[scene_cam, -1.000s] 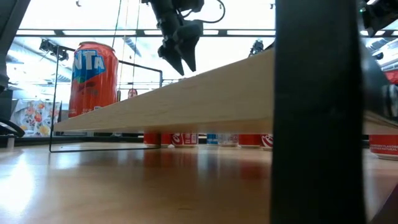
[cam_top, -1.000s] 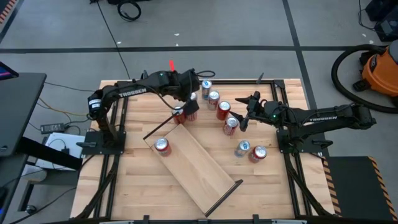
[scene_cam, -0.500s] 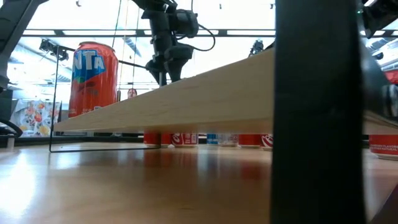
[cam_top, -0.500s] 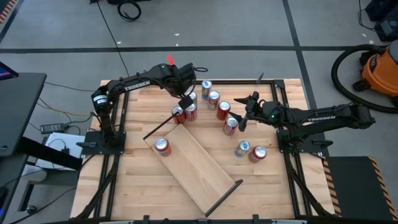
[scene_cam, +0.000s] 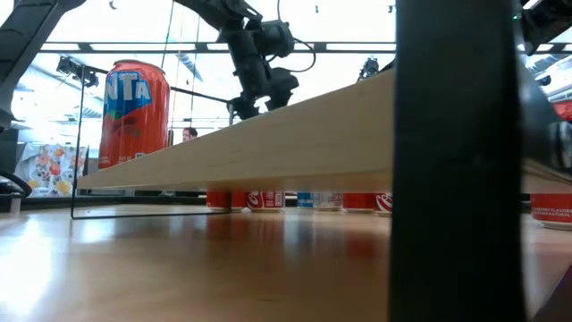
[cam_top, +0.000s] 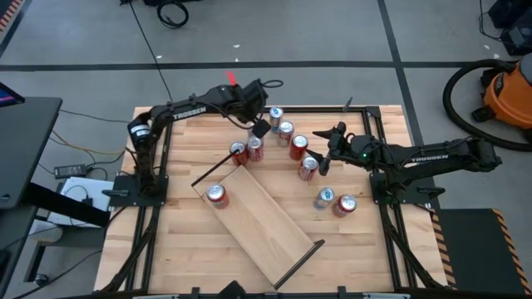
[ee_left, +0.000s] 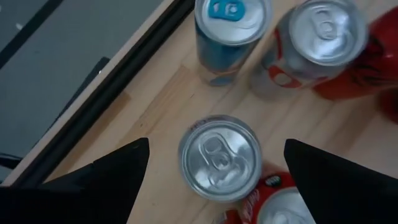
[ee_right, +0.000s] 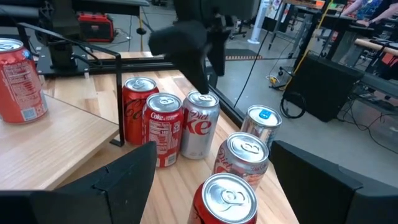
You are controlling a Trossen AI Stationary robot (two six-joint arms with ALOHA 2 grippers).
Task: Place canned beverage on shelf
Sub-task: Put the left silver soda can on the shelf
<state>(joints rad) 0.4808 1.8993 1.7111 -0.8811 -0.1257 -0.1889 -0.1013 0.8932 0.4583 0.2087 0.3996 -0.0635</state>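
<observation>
The shelf [cam_top: 258, 223] lies diagonally across the middle of the bench [cam_top: 183, 257] in the high view, running from centre-left down toward lower centre, with a black rod [cam_top: 218, 169] at its upper end. One red can [cam_top: 217, 195] already stands on that upper-left end; in the low view it shows as an orange can [scene_cam: 134, 112] at the left of the frame, on top of the plank.

The left gripper [cam_top: 258, 128] hovers above the can cluster just beyond the shelf's upper end, jaws spread wide and holding nothing. In the left wrist view a silver-topped can [ee_left: 219, 157] sits directly between its dark fingers [ee_left: 99, 177], untouched, with a blue-topped can [ee_left: 230, 34] and another silver-topped can [ee_left: 314, 43] close behind it (a tight crowd, so neighbours stand near either side).

The right gripper [cam_top: 329, 154] waits at centre-right of the high view, jaws partly open and empty, next to a can [cam_top: 308, 167]. Two more cans [cam_top: 334, 201] stand lower right, apart from the rest. In the right wrist view a row of red and silver cans [ee_right: 180, 127] stands beside the shelf's rod.
</observation>
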